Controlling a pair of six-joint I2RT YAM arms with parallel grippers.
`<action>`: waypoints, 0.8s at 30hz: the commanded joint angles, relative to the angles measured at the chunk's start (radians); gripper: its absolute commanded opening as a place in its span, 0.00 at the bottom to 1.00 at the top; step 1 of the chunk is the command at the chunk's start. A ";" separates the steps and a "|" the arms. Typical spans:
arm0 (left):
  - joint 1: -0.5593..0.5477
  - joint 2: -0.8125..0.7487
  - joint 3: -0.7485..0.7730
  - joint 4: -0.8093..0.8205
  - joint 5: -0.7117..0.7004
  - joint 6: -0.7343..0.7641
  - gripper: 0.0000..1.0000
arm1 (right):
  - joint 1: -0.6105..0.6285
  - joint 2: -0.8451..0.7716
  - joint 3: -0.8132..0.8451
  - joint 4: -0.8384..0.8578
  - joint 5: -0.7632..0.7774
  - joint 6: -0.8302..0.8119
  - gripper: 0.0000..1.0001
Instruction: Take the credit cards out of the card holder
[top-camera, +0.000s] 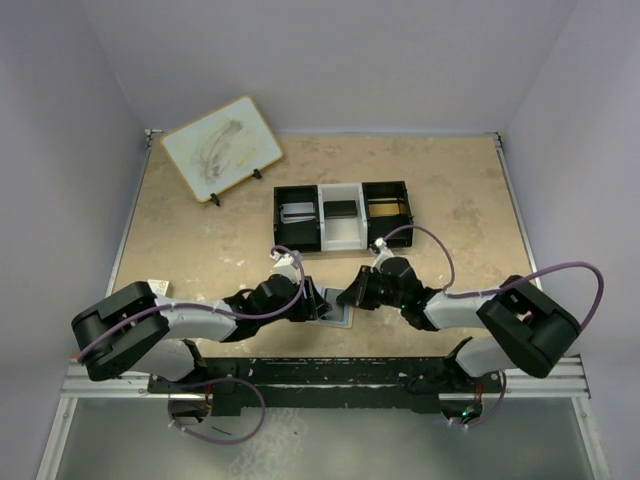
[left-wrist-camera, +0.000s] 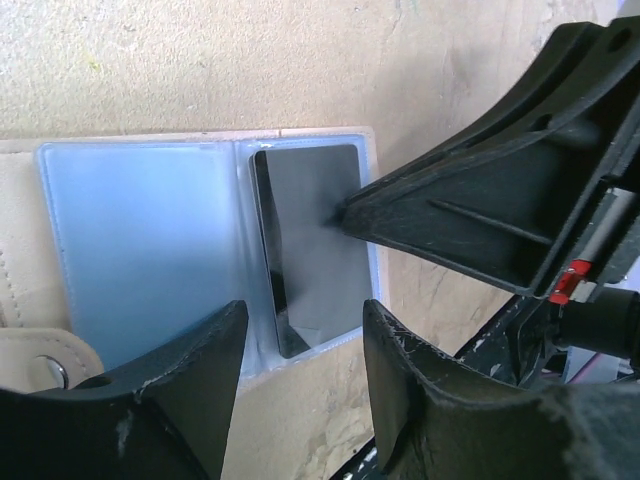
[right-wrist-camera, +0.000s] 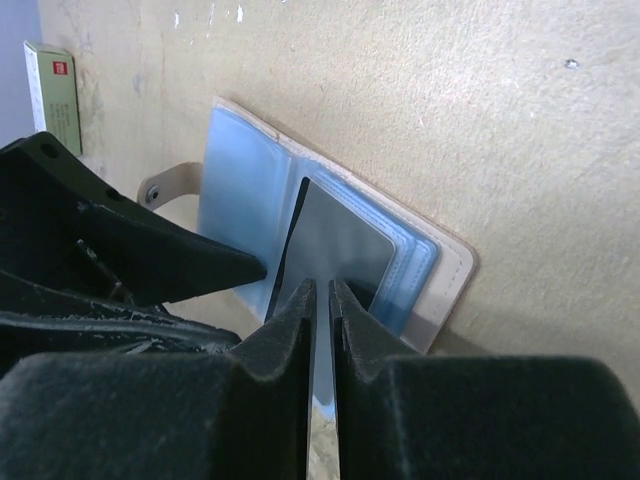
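Observation:
The card holder (top-camera: 338, 312) lies open on the table between both arms, its pale-blue pockets (left-wrist-camera: 140, 230) facing up inside a tan edge (right-wrist-camera: 447, 283). A dark grey credit card (left-wrist-camera: 310, 240) sits in the right pocket, one long edge lifted. My right gripper (right-wrist-camera: 322, 292) is closed to a thin slit on that card's (right-wrist-camera: 340, 245) edge, and it reaches in from the right (top-camera: 352, 296). My left gripper (left-wrist-camera: 305, 335) is open at the holder's near edge. One of its fingers (left-wrist-camera: 195, 375) is over the empty left pocket.
A black-and-white three-compartment tray (top-camera: 318, 235) stands behind the holder, with flat items in its compartments. A wood-framed whiteboard (top-camera: 220, 148) leans at the back left. A small green-and-white box (right-wrist-camera: 55, 95) lies left of the holder. The holder's strap with a snap (right-wrist-camera: 165, 188) sticks out sideways.

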 joint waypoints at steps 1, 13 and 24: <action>-0.013 0.002 0.024 -0.016 -0.053 0.006 0.48 | 0.003 -0.057 -0.036 -0.172 0.073 -0.020 0.14; -0.021 0.036 0.001 0.034 -0.064 -0.012 0.46 | 0.003 -0.118 -0.021 -0.193 0.040 -0.036 0.16; -0.020 0.027 -0.027 0.072 -0.087 -0.034 0.46 | 0.002 -0.294 0.039 -0.323 0.056 -0.037 0.20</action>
